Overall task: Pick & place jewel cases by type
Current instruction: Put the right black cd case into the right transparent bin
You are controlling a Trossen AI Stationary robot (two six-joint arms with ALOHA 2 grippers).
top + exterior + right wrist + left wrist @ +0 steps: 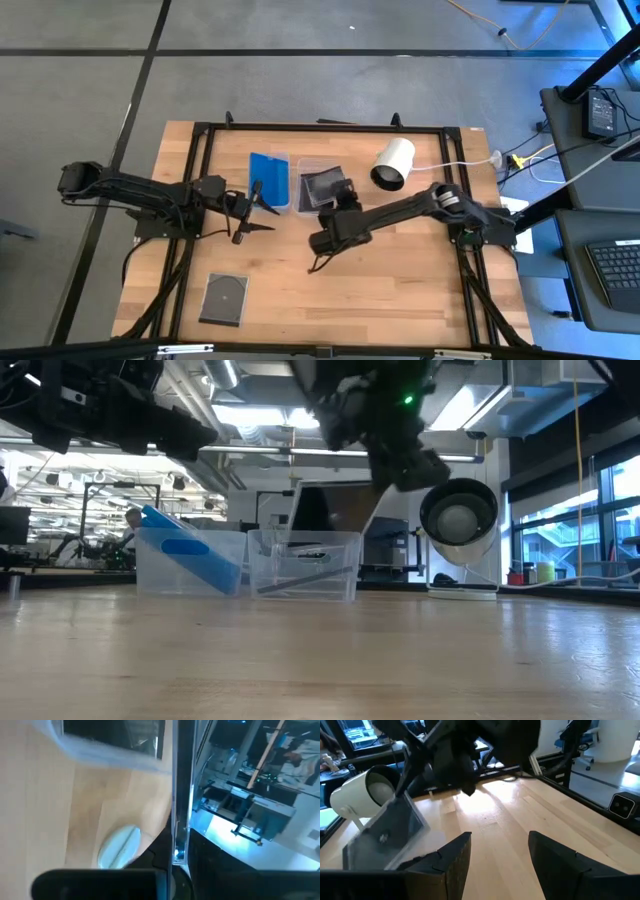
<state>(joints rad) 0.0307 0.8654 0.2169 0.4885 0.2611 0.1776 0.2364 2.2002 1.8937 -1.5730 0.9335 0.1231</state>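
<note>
**Robot arm lowers dark disc case toward tub**

The right gripper (338, 203) is clamped on a dark jewel case (325, 510) above the right-hand tub (320, 186); blue cases (268, 168) fill the left tub (190, 562). One dark case (224, 298) lies on the table's (400, 280) near side. The left gripper (250, 212) hangs with fingers apart, empty. Such cases look light, stiff, slick and brittle, best pinched at an edge. No writing is readable.

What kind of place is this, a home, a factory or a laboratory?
Most likely a robotics laboratory or workshop. A wooden table with a black frame stands on a grey floor; beside it a desk holds a keyboard and cables. The low view shows a large open hall with ceiling ducts and more workstations behind.
</note>
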